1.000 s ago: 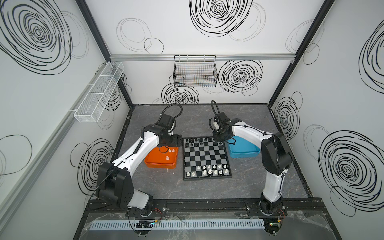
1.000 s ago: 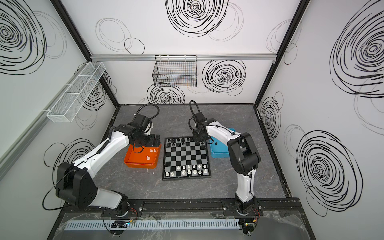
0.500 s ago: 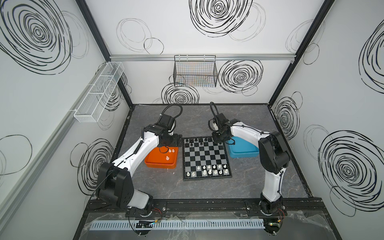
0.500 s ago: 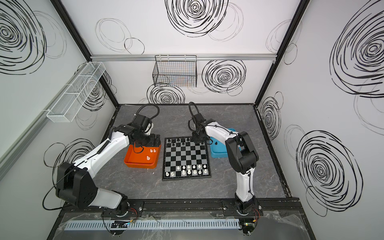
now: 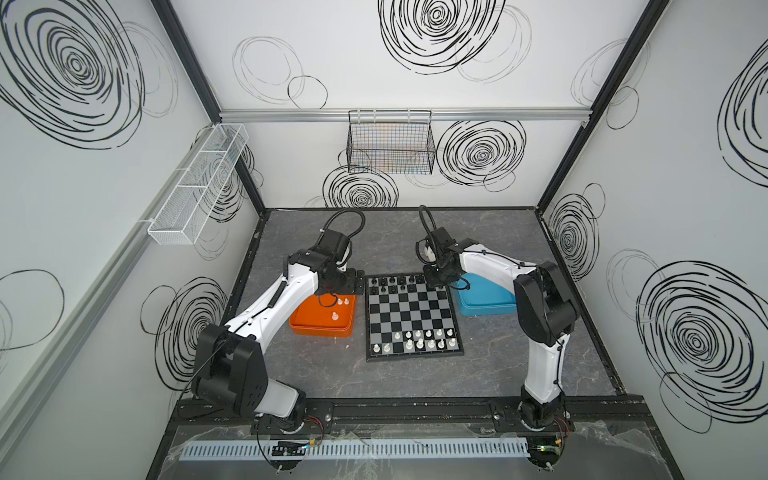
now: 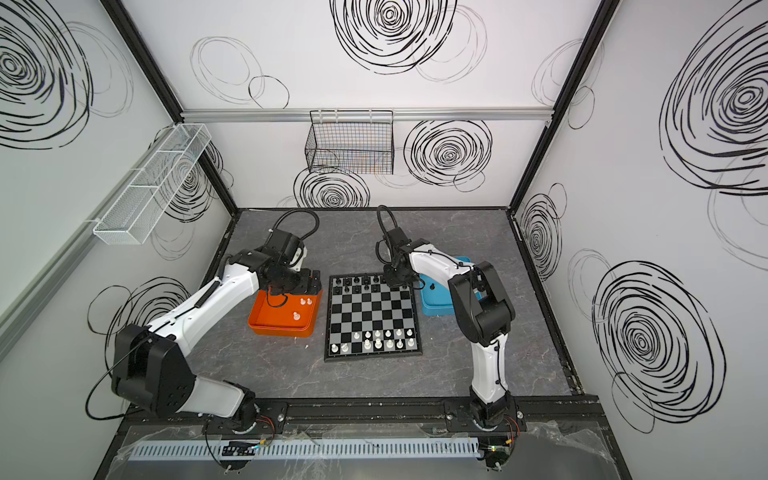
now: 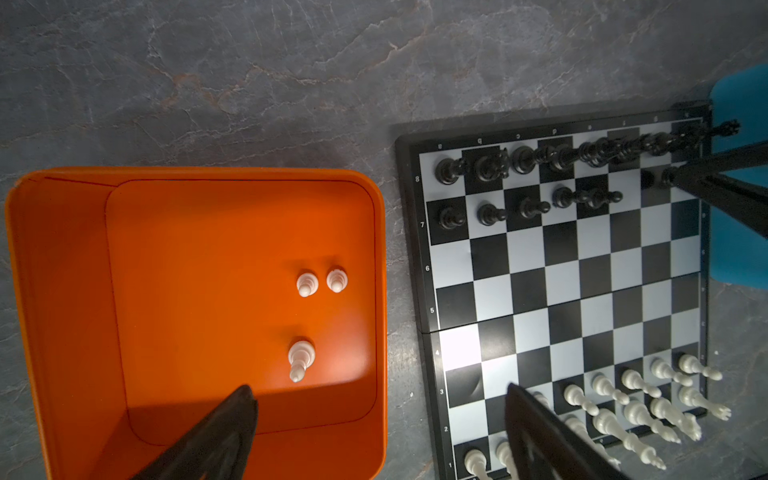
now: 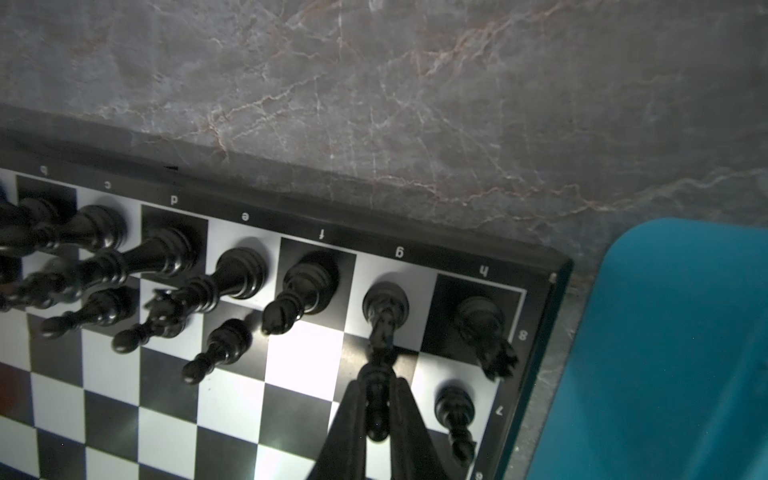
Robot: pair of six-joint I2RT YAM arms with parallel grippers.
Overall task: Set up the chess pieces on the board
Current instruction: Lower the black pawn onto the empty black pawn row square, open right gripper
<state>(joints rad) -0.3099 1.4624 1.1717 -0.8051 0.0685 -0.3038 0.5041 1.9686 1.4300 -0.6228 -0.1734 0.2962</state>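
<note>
The board (image 5: 411, 308) lies mid-table, also seen in the left wrist view (image 7: 561, 286) and the right wrist view (image 8: 303, 361). Black chess pieces (image 5: 395, 283) fill its far rows and white chess pieces (image 5: 424, 338) its near rows. My right gripper (image 8: 377, 401) is shut on a black pawn (image 8: 376, 415) over the far right part of the board, between the black knight (image 8: 384, 309) and another pawn (image 8: 455, 409). My left gripper (image 7: 380, 415) hangs open and empty over the gap between the orange tray (image 7: 62, 291) and the board. Three white pieces (image 7: 306, 284) stand in that tray.
A blue tray (image 5: 486, 300) sits right of the board under the right arm; in a top view one black piece (image 6: 432, 286) shows in it. The orange tray (image 5: 320, 328) is left of the board. A wire basket (image 5: 390, 141) hangs on the back wall.
The right arm's elbow has swung slightly toward the board while its gripper stays at the far right corner. The left arm has not moved.
</note>
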